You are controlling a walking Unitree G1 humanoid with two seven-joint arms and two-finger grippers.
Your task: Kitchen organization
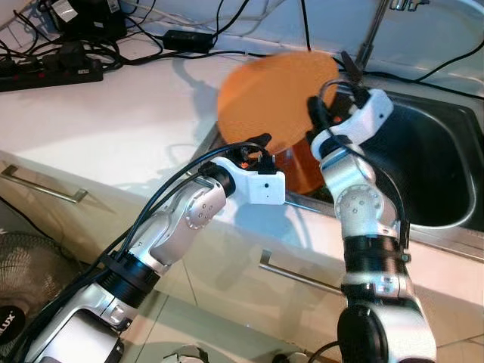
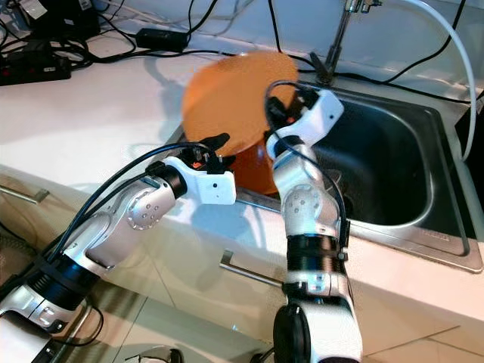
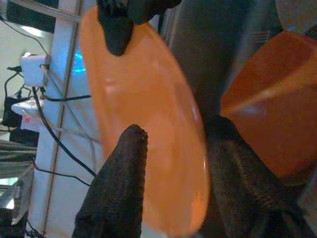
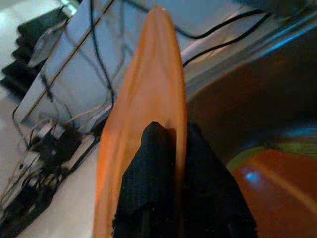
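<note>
Only the right gripper pinches the orange plate (image 1: 276, 98), which is held tilted on edge above the near left corner of the steel sink (image 2: 423, 170). The right gripper (image 4: 173, 163) has its jaws pressed onto the plate's rim from either face. The left gripper (image 3: 173, 168) straddles the rim lower down, jaws spread around it. An orange bowl (image 3: 277, 104) sits in the sink below. Black cables (image 1: 45, 60) lie on the white desk (image 1: 113, 128).
</note>
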